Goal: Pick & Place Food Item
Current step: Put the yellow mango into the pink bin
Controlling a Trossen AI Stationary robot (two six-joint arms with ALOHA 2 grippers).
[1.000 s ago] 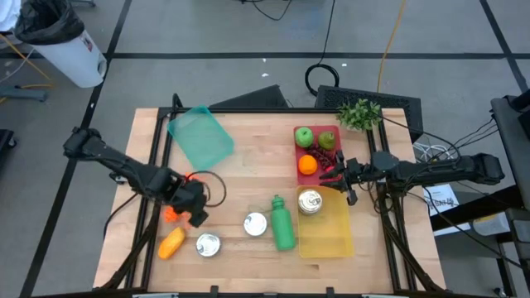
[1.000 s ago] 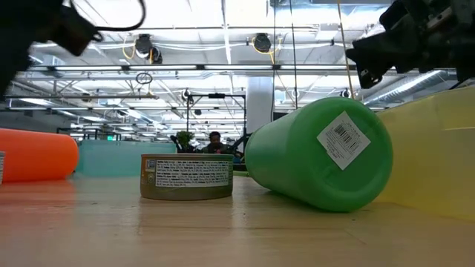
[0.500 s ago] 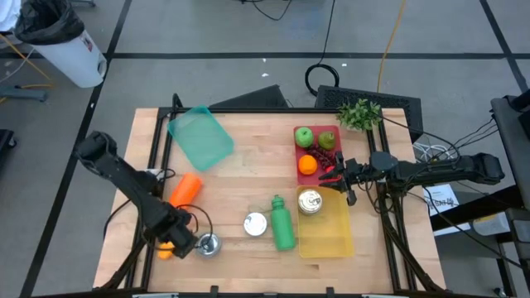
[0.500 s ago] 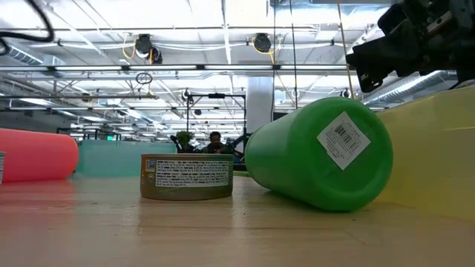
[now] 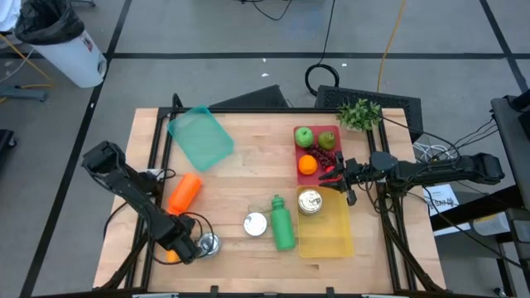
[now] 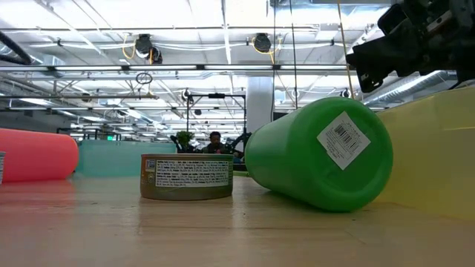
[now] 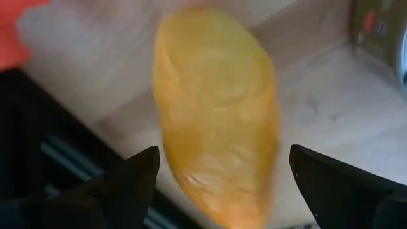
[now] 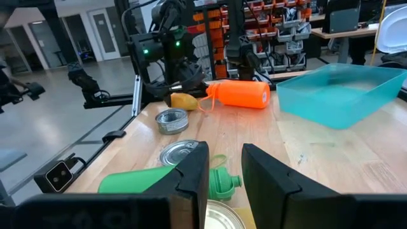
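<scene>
Left hand hovers open over the yellow food, fingers straddling it at the table's seven o'clock corner, just beside a can. No grip yet: pick and place both remain. Right hand waits at three o'clock, nearly closed and empty.
</scene>
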